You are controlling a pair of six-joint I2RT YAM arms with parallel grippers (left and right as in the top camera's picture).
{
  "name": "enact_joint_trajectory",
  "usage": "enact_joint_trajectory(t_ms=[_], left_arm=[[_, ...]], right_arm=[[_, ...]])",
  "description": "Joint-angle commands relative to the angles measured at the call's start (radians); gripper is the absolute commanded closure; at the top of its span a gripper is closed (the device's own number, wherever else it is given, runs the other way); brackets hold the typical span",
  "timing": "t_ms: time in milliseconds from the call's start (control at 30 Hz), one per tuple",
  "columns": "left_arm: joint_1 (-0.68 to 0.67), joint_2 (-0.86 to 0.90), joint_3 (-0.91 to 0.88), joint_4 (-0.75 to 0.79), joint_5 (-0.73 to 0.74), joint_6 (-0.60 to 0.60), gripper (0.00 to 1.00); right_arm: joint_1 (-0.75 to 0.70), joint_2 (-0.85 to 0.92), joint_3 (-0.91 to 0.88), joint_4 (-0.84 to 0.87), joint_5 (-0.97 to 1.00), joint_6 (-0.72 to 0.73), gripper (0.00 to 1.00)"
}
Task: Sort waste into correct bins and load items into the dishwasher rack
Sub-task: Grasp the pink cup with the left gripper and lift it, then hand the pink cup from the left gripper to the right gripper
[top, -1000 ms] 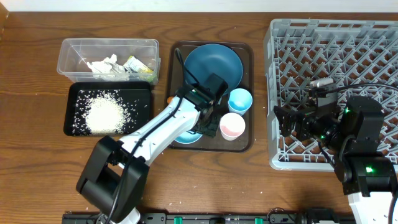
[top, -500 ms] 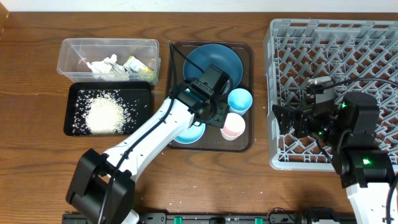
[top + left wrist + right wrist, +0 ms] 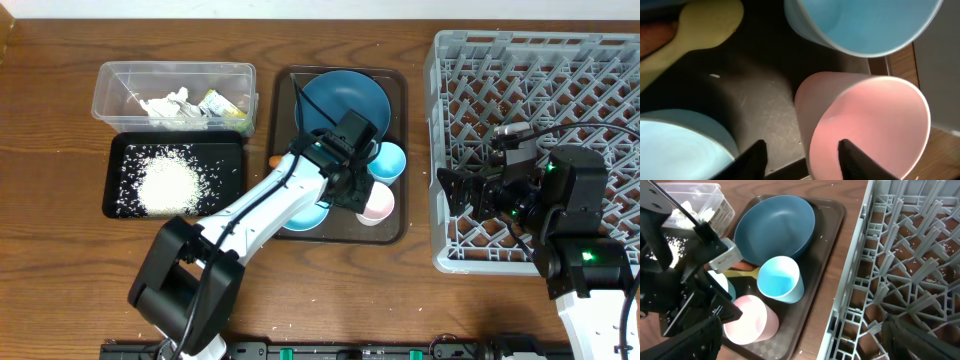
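Note:
The pink cup (image 3: 375, 205) stands on the brown tray beside the light blue cup (image 3: 387, 160), the dark blue plate (image 3: 343, 100) and the light blue bowl (image 3: 305, 213). My left gripper (image 3: 802, 157) straddles the pink cup's (image 3: 870, 125) near wall, one finger inside and one outside. A gap shows beside the outer finger, so it is open. My right gripper (image 3: 455, 195) hovers open over the left edge of the grey dishwasher rack (image 3: 600, 60), holding nothing. Crumpled paper (image 3: 165, 103) and the packet (image 3: 215, 103) lie in the clear tub (image 3: 175, 68). Rice (image 3: 175, 180) fills the black tray (image 3: 120, 150).
The brown serving tray (image 3: 400, 90) carries the dishes and a yellow spoon (image 3: 705, 22). A small orange piece (image 3: 274, 159) sits at the tray's left edge. The left arm stretches diagonally from the front of the table across the bowl.
The left gripper has shifted right onto the pink cup's rim and its jaws are as far open as before. The right arm has barely moved.

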Motion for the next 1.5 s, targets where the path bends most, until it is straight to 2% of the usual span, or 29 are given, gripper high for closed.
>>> enact_joint_trajectory(t_ms=[0,167,200,433,600,700,900,1033,1167,1300,1467], left_arm=[[-0.012,0.018,0.014,0.001,0.015,0.002,0.69],[-0.011,0.018,0.015,0.008,0.016,0.000,0.92],[-0.011,0.018,0.015,0.008,0.020,-0.004,0.94],[0.045,-0.043,0.021,-0.022,0.113,-0.007,0.94],[0.195,-0.159,0.028,-0.079,0.284,-0.006,0.94],[0.325,-0.225,0.028,-0.079,0.433,-0.006,0.94],[0.550,-0.259,0.028,0.005,0.889,-0.006,0.94],[0.608,-0.257,0.028,0.097,1.147,-0.006,0.94],[0.612,-0.257,0.028,0.121,1.213,-0.007,0.94],[0.612,-0.257,0.027,0.121,1.263,-0.007,0.94],[0.611,-0.258,0.027,0.109,1.319,-0.029,0.94]], right_arm=[[-0.010,0.000,0.019,0.000,-0.011,0.011,0.01],[-0.010,0.000,0.019,-0.001,-0.011,0.011,0.01],[-0.010,0.000,0.019,0.000,-0.011,0.011,0.01],[-0.010,0.000,0.019,0.000,-0.011,0.011,0.01],[-0.010,0.000,0.019,0.006,-0.026,0.011,0.02],[-0.010,0.000,0.019,0.039,-0.110,0.011,0.03],[0.003,0.012,0.019,0.229,-0.325,0.089,0.05],[0.080,0.066,0.019,0.416,-0.349,0.180,0.06],[0.183,0.136,0.019,0.592,-0.365,0.252,0.06],[0.262,0.206,0.019,0.771,-0.454,0.260,0.06],[0.310,0.271,0.019,0.914,-0.480,0.299,0.04]])
